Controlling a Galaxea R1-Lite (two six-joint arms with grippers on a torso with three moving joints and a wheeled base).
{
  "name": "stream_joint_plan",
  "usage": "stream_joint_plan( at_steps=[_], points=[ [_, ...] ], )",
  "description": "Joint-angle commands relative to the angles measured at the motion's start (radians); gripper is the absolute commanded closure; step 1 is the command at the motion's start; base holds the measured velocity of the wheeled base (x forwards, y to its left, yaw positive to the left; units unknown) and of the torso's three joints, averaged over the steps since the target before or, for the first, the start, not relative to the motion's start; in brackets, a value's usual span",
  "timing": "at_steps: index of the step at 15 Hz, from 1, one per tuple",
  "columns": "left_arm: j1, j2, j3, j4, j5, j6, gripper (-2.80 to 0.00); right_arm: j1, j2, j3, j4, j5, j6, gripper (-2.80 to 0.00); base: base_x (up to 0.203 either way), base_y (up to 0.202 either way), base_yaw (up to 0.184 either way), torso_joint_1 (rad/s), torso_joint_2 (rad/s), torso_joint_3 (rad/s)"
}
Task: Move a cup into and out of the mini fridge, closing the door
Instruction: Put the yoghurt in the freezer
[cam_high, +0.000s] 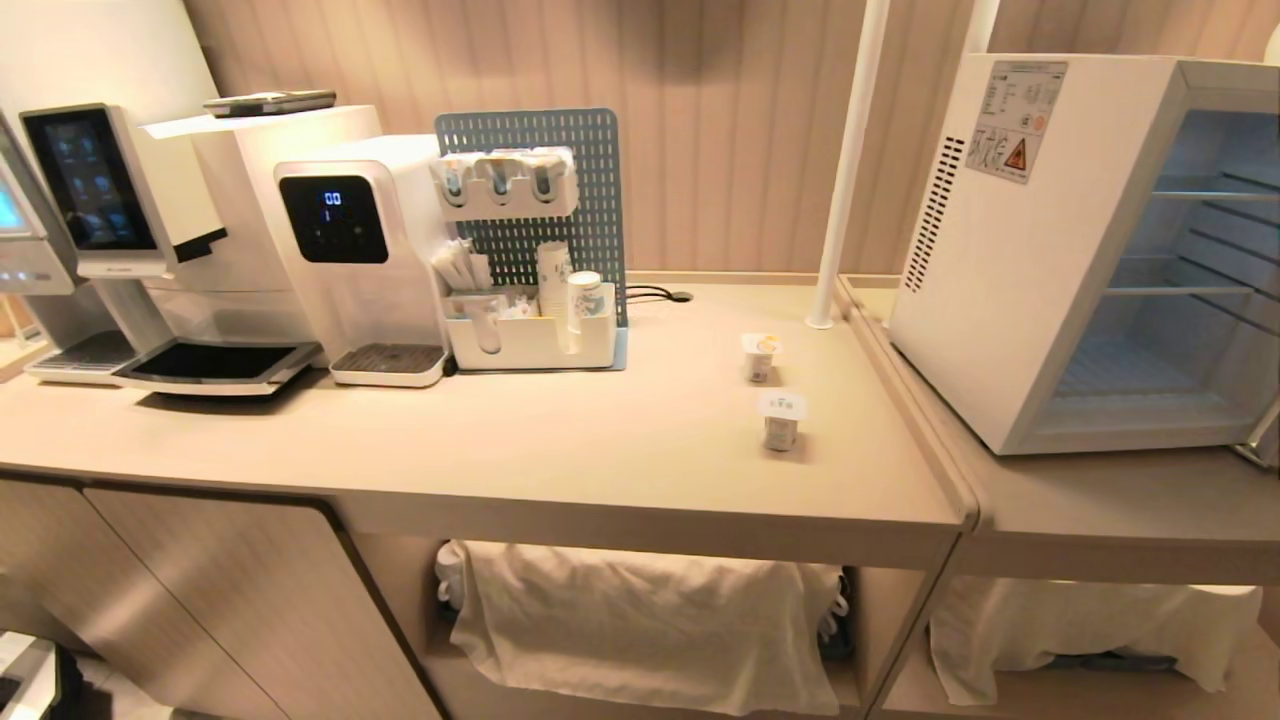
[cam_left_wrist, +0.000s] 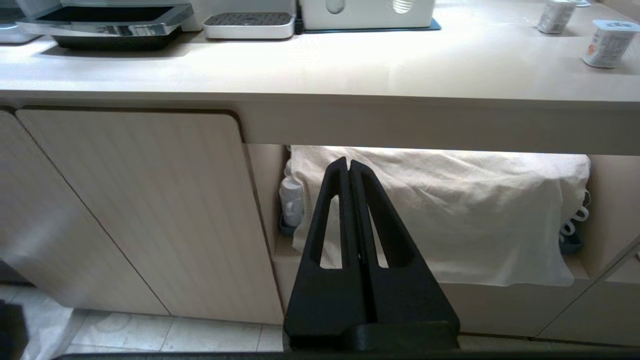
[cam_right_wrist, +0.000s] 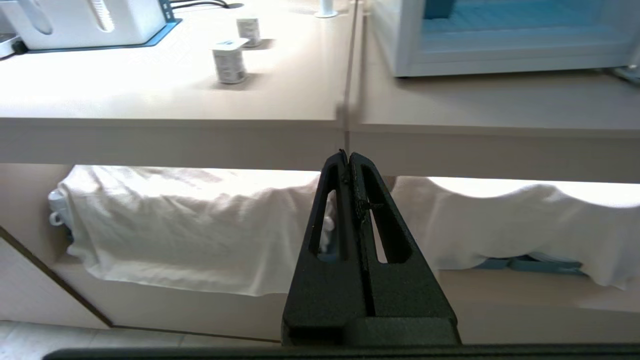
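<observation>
Two small foil-lidded cups stand on the beige counter (cam_high: 560, 440): the near cup (cam_high: 781, 420) and the far cup (cam_high: 761, 357). They also show in the left wrist view, near cup (cam_left_wrist: 606, 44), and in the right wrist view, near cup (cam_right_wrist: 229, 61). The white mini fridge (cam_high: 1000, 260) stands open on the right counter, its wire shelves bare; its front frame (cam_right_wrist: 400, 45) shows in the right wrist view. Its door is out of view. My left gripper (cam_left_wrist: 348, 162) and right gripper (cam_right_wrist: 348, 155) hang shut and empty below the counter's front edge, outside the head view.
Coffee machines (cam_high: 150, 220), a water dispenser (cam_high: 350, 250) and a white organiser with pegboard (cam_high: 530, 335) line the back left. A white pole (cam_high: 845, 170) rises beside the fridge. A seam (cam_high: 940, 470) splits the two counters. White cloth (cam_high: 640, 620) covers the shelves underneath.
</observation>
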Motion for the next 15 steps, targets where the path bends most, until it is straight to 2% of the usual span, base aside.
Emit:
stream_joint_plan(
  at_steps=[1, 3, 8, 15],
  points=[
    [0.0, 0.001, 0.0, -0.002, 0.0, -0.001, 0.0, 0.0, 0.001, 0.0, 0.0, 0.0, -0.001, 0.0, 0.0, 0.183, 0.0, 0.002, -0.01, 0.007],
    [0.0, 0.001, 0.0, -0.002, 0.0, -0.001, 0.0, 0.0, 0.001, 0.001, 0.0, 0.0, -0.001, 0.0, 0.0, 0.129, 0.001, 0.003, 0.0, 0.0],
    [0.0, 0.001, -0.001, 0.004, 0.0, 0.001, 0.0, 0.0, 0.001, 0.001, 0.0, 0.0, 0.0, 0.0, 0.0, 0.0, 0.0, 0.0, 0.0, 0.0],
    [0.001, 0.001, 0.002, -0.003, 0.0, -0.002, 0.0, 0.0, 0.001, 0.0, 0.0, 0.0, 0.0, 0.0, 0.182, 0.0, 0.001, 0.004, 0.0, 0.003]
  ],
)
